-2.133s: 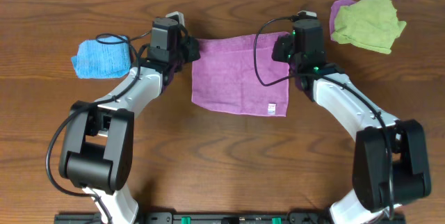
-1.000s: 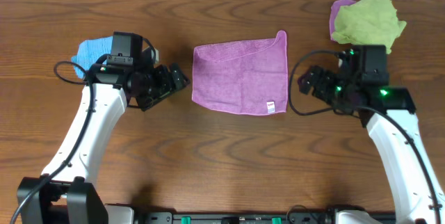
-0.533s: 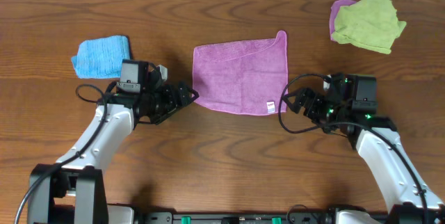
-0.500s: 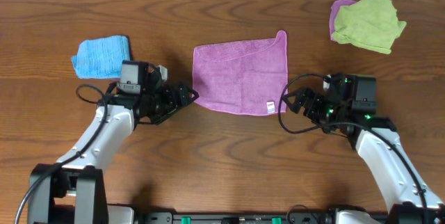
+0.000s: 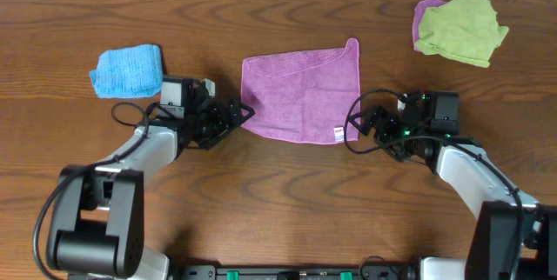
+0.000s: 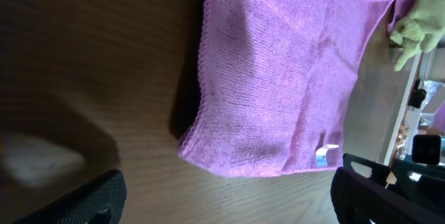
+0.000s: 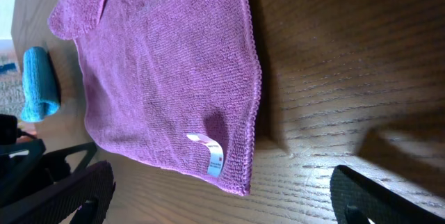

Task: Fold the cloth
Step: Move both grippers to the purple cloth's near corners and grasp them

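Lying spread out, purple cloth (image 5: pixel 300 93), white tag (image 5: pixel 340 131) near corner, print unreadable

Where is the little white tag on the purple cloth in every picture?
Overhead: white tag at the cloth's near right corner.
Left wrist: tag lower right.
Right wrist: tag lower middle.
Shared landmark: the cloth's corner beside it.

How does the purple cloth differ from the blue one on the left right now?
The purple cloth lies spread nearly flat, one far corner turned over; the blue cloth is folded into a compact bundle. The purple cloth covers more table than the blue cloth. The purple cloth shows a white tag; the blue cloth shows none. Both rest on the table.
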You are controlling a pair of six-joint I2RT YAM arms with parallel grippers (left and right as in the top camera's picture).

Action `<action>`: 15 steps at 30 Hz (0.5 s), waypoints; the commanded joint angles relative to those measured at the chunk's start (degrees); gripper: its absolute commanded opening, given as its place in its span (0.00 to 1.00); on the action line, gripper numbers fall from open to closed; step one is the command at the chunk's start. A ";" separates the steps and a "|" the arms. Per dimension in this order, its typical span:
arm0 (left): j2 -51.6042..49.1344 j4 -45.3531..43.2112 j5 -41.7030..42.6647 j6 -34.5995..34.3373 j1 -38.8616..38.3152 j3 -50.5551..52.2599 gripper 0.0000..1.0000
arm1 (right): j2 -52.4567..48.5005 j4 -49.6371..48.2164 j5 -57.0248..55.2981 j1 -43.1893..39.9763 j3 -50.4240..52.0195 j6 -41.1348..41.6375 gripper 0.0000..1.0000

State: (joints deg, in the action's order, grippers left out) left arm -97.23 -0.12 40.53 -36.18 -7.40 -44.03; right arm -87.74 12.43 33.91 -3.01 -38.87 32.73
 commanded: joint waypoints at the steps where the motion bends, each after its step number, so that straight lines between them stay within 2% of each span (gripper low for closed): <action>1: -1.51 -1.97 1.07 -1.86 -1.36 0.26 0.95 | -0.02 -0.24 1.07 -0.22 0.24 1.14 0.99; 6: -2.86 -4.87 0.63 -2.91 -3.69 0.26 0.95 | -0.04 -0.26 0.26 1.31 0.24 1.60 0.98; 15: -2.89 -5.05 -3.30 -3.21 -4.66 0.26 0.95 | -1.51 -1.95 -2.19 3.80 0.24 3.67 0.95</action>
State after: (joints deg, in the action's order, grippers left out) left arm -99.61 -5.02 39.35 -39.18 -12.01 -43.94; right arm -88.05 10.70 32.51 0.08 -38.87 34.96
